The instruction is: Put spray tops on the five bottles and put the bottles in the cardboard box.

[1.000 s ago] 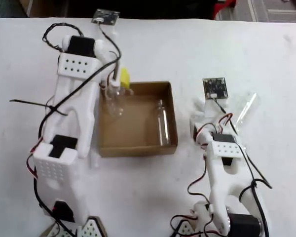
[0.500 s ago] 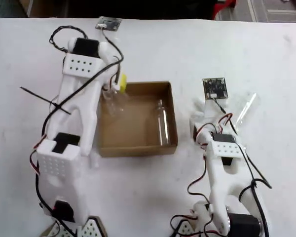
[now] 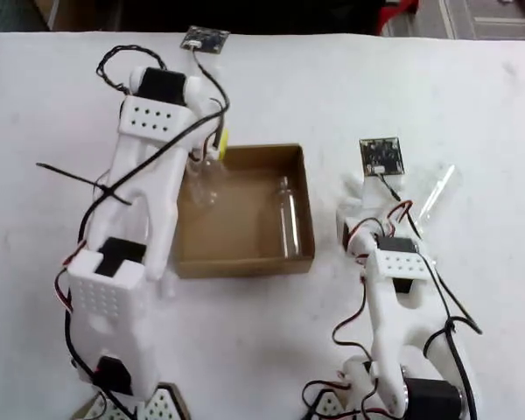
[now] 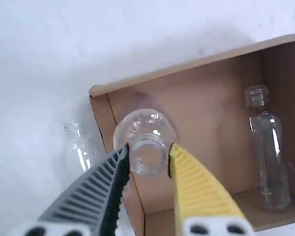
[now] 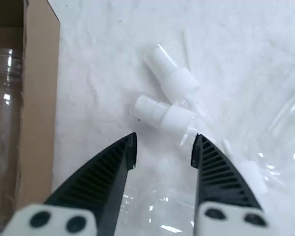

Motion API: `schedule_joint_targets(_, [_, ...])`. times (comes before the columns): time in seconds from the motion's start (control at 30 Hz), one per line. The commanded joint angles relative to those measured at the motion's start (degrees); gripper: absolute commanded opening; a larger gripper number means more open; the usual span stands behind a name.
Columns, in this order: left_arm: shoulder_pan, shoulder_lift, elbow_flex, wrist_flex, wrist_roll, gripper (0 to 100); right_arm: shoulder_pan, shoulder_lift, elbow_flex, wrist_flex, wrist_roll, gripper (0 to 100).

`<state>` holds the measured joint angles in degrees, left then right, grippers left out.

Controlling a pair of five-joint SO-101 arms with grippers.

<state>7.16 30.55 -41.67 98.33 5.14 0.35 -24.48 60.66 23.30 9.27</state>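
Left hand [image 4: 148, 150] is pinching the neck of an upright bottle [image 4: 145, 129], with the grey finger on one side and the yellow finger on the other, both touching it. The upright bottle is clear, its mouth open with no spray top on. It is sitting just inside the cardboard box [image 4: 196, 61], at the corner under the left arm's wrist. Cannot tell if its base is touching the box floor.

Second bottle [image 4: 268, 157] is lying flat inside the box along the opposite wall, also uncapped. Third bottle [image 4: 77, 145] is sitting on the tabletop [image 3: 376, 79] just outside the box, beside the wall nearest the upright bottle.

Right hand [image 5: 162, 147] is hovering over the tabletop off the box's other side, fingers spread and gripping nothing. One spray top [image 5: 171, 73] and the other spray top [image 5: 162, 115] are lying on the tabletop touching each other, just past its fingertips and near the box's outer wall. More clear plastic is lying farther from the box beyond them; cannot tell how many bottles.
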Motion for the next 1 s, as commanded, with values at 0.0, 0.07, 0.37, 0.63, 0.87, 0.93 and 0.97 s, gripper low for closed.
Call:
schedule_joint_targets(0.0, [0.31,-0.22,-0.18,-1.14,-0.79,10,-0.40,-0.92,-0.26,-0.92,0.09,16.3])
schedule_joint_targets(0.07, [0.22,-0.22,-0.18,-1.23,-0.79,9,-0.40,-0.92,-0.26,-0.92,0.09,16.3])
schedule_joint_targets(0.37, [-1.01,-0.13,-0.26,-3.08,-4.31,3,-0.31,-0.92,-0.26,-0.92,0.09,16.3])
schedule_joint_targets(0.63, [-1.10,-0.13,-0.26,-3.43,-5.27,3,-0.40,-0.92,-0.26,-0.92,0.09,16.3])
schedule_joint_targets(0.87, [-1.19,-0.13,-0.26,-4.22,-5.27,3,-0.40,-0.92,-0.26,-0.92,0.09,16.3])
schedule_joint_targets(0.93, [-1.19,-0.13,-0.26,-4.22,-5.27,3,-0.40,-0.92,-0.26,-0.92,0.09,16.3])
schedule_joint_targets(0.97, [-1.19,-0.13,-0.26,-4.04,-5.27,3,-0.40,-0.92,-0.26,-0.92,0.09,16.3])
